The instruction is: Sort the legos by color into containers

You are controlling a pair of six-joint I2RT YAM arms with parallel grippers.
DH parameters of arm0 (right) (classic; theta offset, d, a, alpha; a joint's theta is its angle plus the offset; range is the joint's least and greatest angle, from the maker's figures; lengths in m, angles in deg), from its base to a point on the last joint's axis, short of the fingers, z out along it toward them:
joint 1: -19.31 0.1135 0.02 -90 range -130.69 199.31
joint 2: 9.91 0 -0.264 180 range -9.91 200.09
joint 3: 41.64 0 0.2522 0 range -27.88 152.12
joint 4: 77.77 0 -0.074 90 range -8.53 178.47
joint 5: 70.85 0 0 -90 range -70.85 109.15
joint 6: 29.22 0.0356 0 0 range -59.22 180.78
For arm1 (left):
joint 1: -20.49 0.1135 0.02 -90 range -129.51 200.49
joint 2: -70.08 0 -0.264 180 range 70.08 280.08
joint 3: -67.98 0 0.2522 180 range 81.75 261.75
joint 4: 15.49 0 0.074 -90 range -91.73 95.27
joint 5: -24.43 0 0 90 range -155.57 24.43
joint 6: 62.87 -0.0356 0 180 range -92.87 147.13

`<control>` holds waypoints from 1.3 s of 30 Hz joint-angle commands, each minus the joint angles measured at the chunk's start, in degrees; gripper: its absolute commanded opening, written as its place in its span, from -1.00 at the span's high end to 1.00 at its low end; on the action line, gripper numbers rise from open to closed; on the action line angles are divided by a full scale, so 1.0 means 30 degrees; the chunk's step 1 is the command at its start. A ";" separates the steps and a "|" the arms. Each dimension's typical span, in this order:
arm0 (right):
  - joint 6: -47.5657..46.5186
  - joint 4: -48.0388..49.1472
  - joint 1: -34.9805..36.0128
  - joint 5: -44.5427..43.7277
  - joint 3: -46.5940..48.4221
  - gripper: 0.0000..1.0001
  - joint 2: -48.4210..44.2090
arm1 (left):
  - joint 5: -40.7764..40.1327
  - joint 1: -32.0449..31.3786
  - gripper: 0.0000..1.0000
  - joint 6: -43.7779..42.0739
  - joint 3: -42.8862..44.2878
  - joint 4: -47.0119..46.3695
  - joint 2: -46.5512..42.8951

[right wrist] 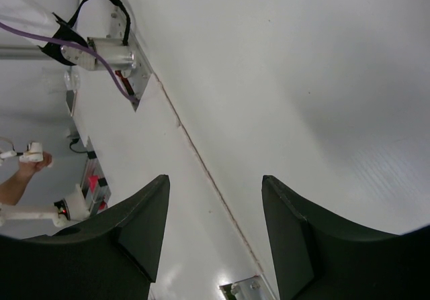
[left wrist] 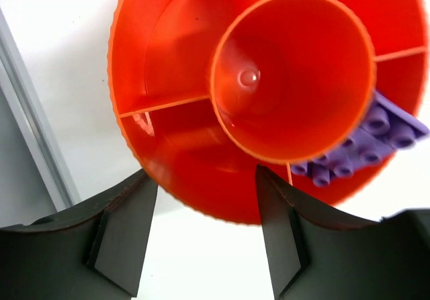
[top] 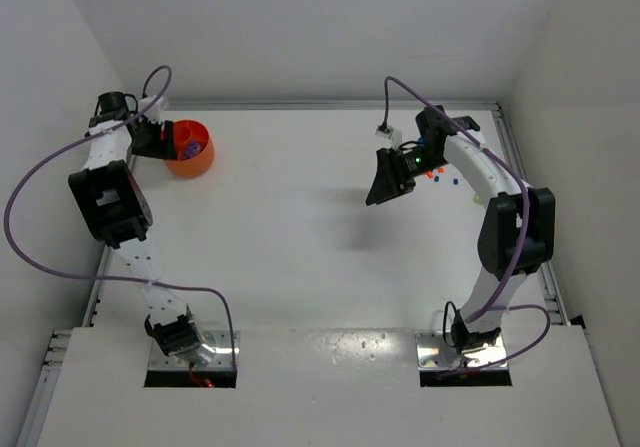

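Done: purple lego (left wrist: pixel 366 142) lies in one compartment of bowl (left wrist: pixel 168 58), worktop's far-left corner.
Outstanding: orange and blue legos (top: pixel 436 175) loose near the far-right edge.
Left claw (left wrist: pixel 205 179): wide, empty, over bowl.
Right claw (right wrist: pixel 215 182): wide, empty, above worktop.

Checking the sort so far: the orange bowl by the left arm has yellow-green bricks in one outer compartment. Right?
Not quite. The bricks in that outer compartment of the orange bowl are purple, not yellow-green, as the left wrist view shows.
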 commanded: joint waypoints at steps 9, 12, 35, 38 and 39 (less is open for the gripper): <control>0.0101 0.0249 -0.0060 0.0361 0.0036 -0.16 -0.0612 | 0.1965 -0.1017 -0.30 0.1002 -0.1789 -0.0263 -0.2985; 0.0101 0.0249 -0.0060 0.0361 0.0036 -0.16 -0.0612 | 0.2174 -0.1397 -0.33 0.1997 -0.3106 -0.0263 -0.3744; -0.0075 0.0424 -0.0060 0.0361 -0.0140 -0.16 -0.1167 | 0.1498 -0.2161 -0.99 0.3437 -0.6042 -0.4365 -0.5627; -0.0075 0.0598 -0.0060 0.0156 -0.0606 -0.16 -0.1374 | 0.2174 -0.2161 -0.99 0.3640 -0.5485 -0.4365 -0.4804; -0.0075 0.0600 -0.0060 0.0156 -0.0782 -0.16 -0.1548 | 0.2435 -0.2161 -0.99 0.3816 -0.4990 -0.4365 -0.4221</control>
